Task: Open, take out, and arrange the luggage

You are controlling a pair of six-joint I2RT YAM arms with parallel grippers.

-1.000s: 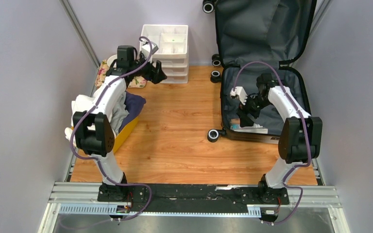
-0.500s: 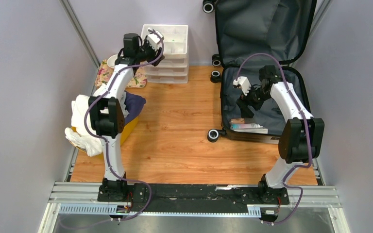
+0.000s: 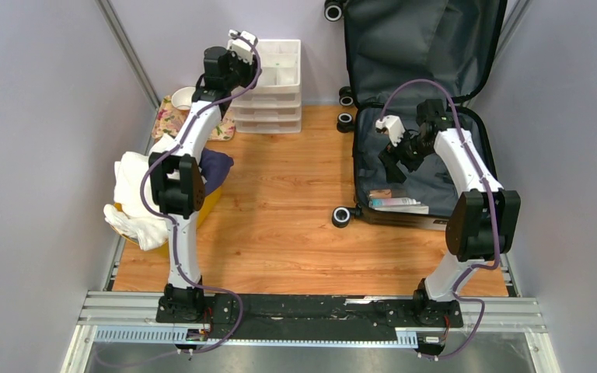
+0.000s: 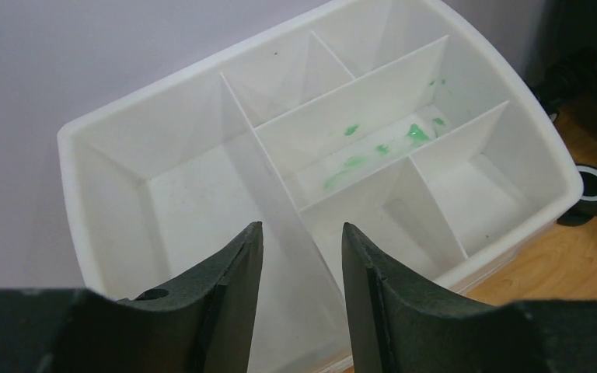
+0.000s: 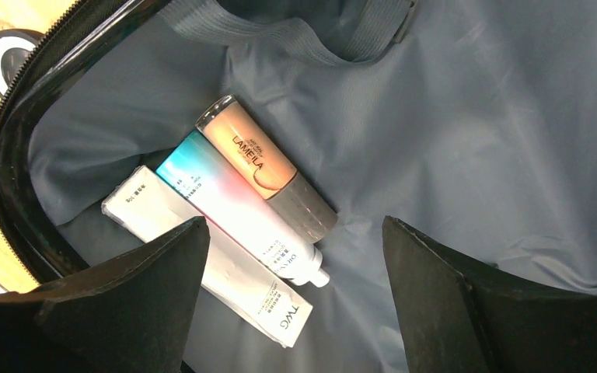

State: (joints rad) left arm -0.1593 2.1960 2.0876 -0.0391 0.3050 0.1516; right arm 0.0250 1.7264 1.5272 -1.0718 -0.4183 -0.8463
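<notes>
The luggage [image 3: 420, 47] lies open at the far right corner of the table [image 3: 280, 217], its lid propped up against the back wall, so I judge the opening done and the taking-out under way. Three toiletries sit together in the near left corner of the lower shell, on the grey lining [image 5: 474, 116]: a peach tube [image 5: 260, 167], a blue-to-pink tube [image 5: 233, 214] touching it, and a white boxed tube [image 5: 202, 256] beside that.

My right gripper [image 5: 291, 233] hangs over them with its fingers spread wide and nothing between them, touching nothing. The next move, as I see it, is to stay open above the tubes. The peach one lies on the open side of the row and looks the easiest. They lie packed side by side, so I must turn the fingers to straddle one alone and not drag the lining up with it.

My left gripper [image 4: 301, 229] hovers over the white drawer organizer [image 4: 163, 85] at the far edge of the table. Its fingers [image 4: 233, 287] stand a narrow gap apart, empty, above a long divider. One compartment shows green smears [image 4: 377, 144].
</notes>
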